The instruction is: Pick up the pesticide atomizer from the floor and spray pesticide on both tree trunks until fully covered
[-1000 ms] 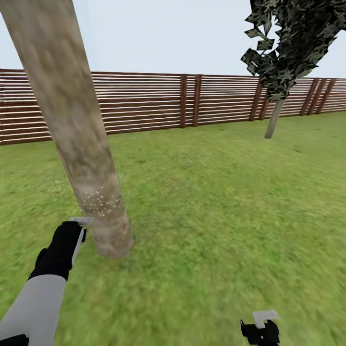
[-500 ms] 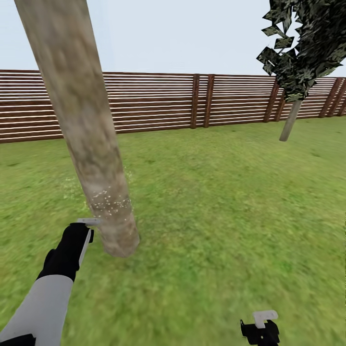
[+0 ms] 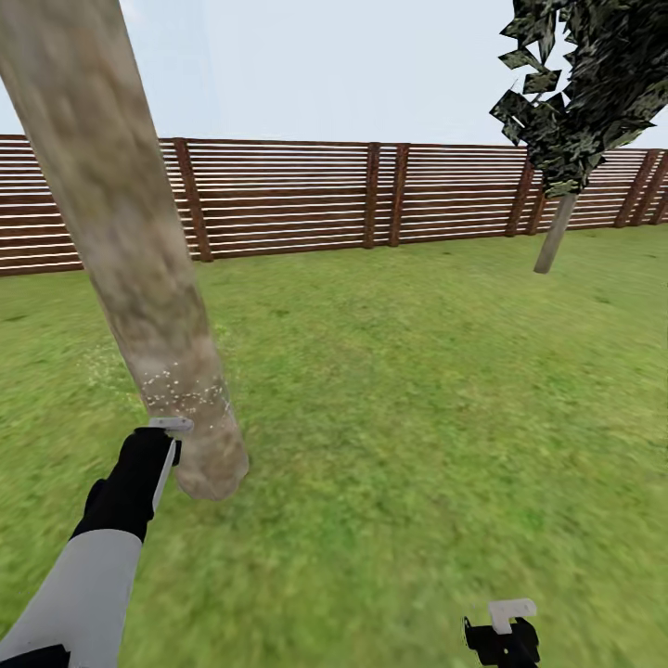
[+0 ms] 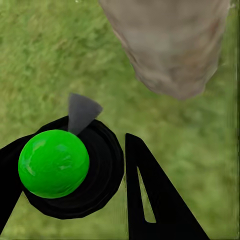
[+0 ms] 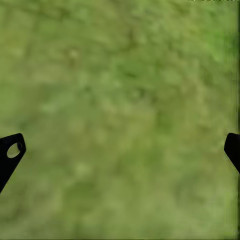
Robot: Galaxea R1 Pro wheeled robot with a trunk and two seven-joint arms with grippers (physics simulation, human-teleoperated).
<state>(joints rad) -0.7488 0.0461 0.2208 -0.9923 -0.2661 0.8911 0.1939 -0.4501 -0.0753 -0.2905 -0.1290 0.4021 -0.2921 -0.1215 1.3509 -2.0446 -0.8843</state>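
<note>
Gripping the pesticide atomizer (image 4: pixel 54 163), a green ball on a black round body with a grey nozzle cone, my left pincer (image 3: pixel 160 445) is closed on it just beside the base of the near tree trunk (image 3: pixel 139 278), nozzle toward the trunk. That pale mottled trunk rises tilted from the lawn (image 3: pixel 417 417) and carries a band of fine white specks (image 3: pixel 186 394) low down, level with the pincer. My right pincer (image 5: pixel 120 150) hangs open over bare grass, fingers (image 5: pixel 10 152) spread wide, while the second tree (image 3: pixel 575 102) stands well apart near the slatted wooden fence (image 3: pixel 297 195).
</note>
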